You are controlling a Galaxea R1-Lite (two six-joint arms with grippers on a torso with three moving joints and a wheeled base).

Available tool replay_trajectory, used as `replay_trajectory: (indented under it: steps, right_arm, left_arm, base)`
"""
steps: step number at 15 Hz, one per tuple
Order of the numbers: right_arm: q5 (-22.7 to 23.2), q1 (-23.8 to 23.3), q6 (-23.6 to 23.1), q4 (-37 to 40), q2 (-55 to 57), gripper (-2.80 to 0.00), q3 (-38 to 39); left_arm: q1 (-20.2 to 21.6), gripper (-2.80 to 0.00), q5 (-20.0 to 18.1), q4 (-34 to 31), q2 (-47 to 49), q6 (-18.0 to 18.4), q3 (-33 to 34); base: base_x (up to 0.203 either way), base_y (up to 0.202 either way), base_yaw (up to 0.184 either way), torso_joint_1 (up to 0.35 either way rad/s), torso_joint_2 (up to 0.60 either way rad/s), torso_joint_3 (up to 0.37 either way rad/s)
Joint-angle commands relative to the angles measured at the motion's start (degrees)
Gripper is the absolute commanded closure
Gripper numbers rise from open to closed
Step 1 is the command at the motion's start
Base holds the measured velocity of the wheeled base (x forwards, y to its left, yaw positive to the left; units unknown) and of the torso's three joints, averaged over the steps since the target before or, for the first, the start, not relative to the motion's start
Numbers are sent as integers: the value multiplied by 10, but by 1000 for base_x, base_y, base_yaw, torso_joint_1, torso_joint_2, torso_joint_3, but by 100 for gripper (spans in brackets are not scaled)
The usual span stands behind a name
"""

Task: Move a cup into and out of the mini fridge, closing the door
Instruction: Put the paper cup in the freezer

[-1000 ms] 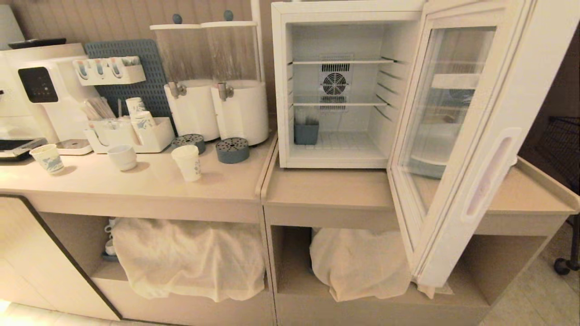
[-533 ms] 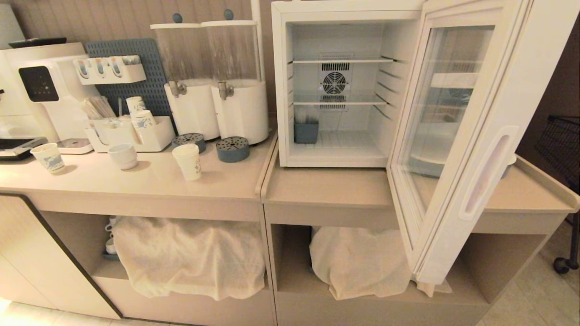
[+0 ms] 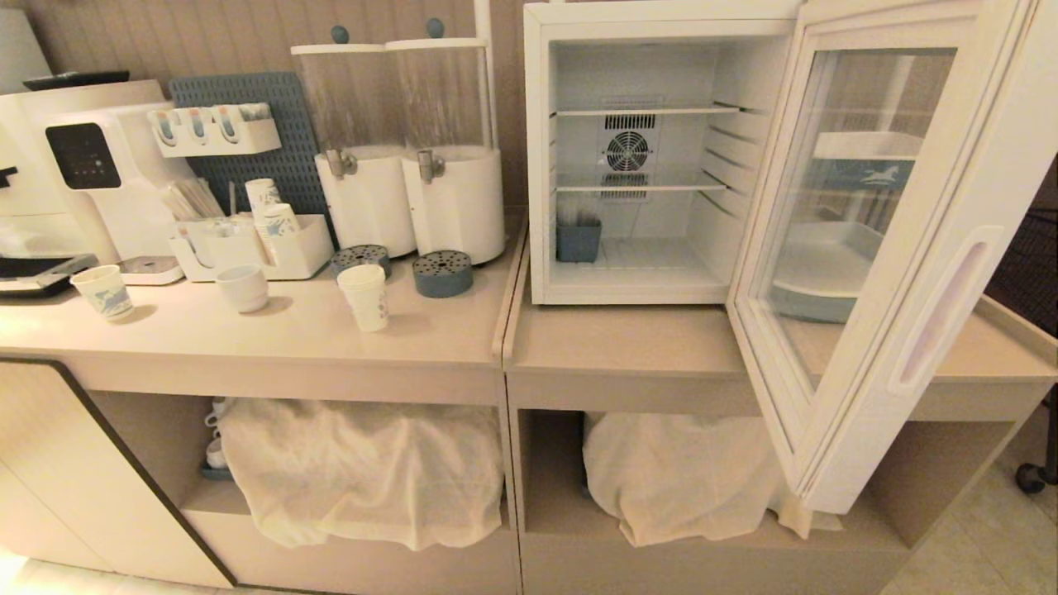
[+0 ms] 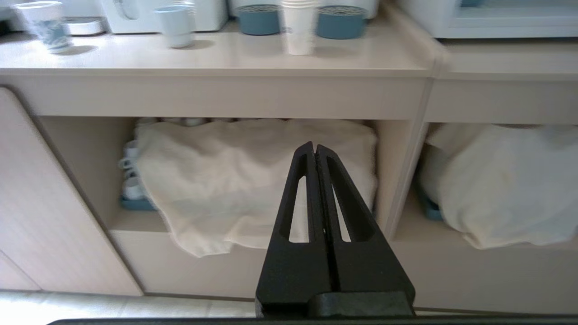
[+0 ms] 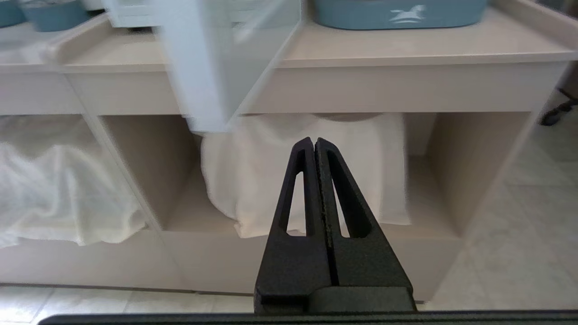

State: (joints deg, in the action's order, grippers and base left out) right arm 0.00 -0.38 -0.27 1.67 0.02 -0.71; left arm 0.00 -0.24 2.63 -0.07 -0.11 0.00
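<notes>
Counter [image 3: 430,347]; horse-logo blue tub [image 5: 399,12]

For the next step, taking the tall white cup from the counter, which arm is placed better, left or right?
Probably the left. The cup stands left of the mini fridge, and the shut left gripper faces the counter section below it. The shut right gripper sits beneath the open door, farther away.

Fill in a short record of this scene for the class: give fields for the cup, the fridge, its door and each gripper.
cup: upright on the counter, left of the fridge
mini fridge: on the counter; a small blue bin on its floor
door: swung wide open
left gripper: shut, empty, low before the counter's shelves
right gripper: shut, empty, low below the door
</notes>
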Motion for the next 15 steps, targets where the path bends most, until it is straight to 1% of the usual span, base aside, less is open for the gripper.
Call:
replay_trajectory:
  steps: [1,15]
  right_arm:
    - [0,0,-1,1,1,0,0]
    - [0,0,0,1,1,0,0]
  left_arm:
    - [0,0,-1,-3,1,1,8]
    - [0,0,-1,-1,1,1,9]
  base:
    - [0,191,-2,1,-4,2]
    - [0,193,1,3,4,3]
